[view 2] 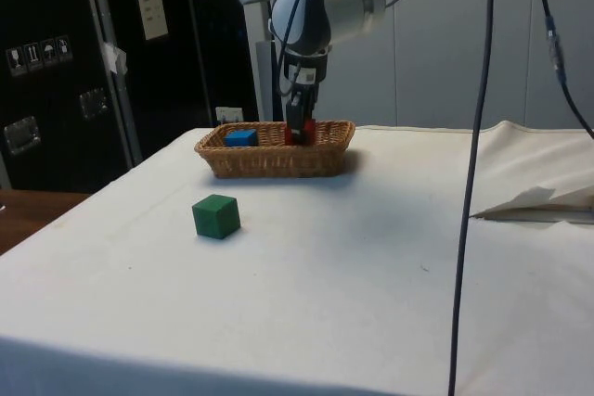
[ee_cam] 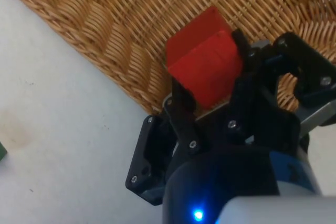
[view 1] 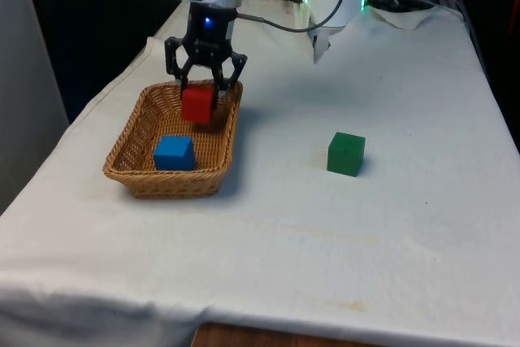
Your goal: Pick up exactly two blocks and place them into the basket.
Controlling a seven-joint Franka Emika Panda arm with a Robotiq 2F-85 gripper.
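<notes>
My claw [view 1: 200,100] pinches a red cube-shaped block [view 1: 197,104] between both fingers, held over the far end of the oblong woven wicker basket [view 1: 130,140], just inside its rim. In the wrist view the red block [ee_cam: 205,62] sits against wicker weave. A blue cube-shaped block [view 1: 174,153] lies on the basket floor at the near end. A green cube-shaped block [view 1: 346,153] rests on the white-clothed tabletop [view 1: 325,233], well apart, toward the front view's right.
</notes>
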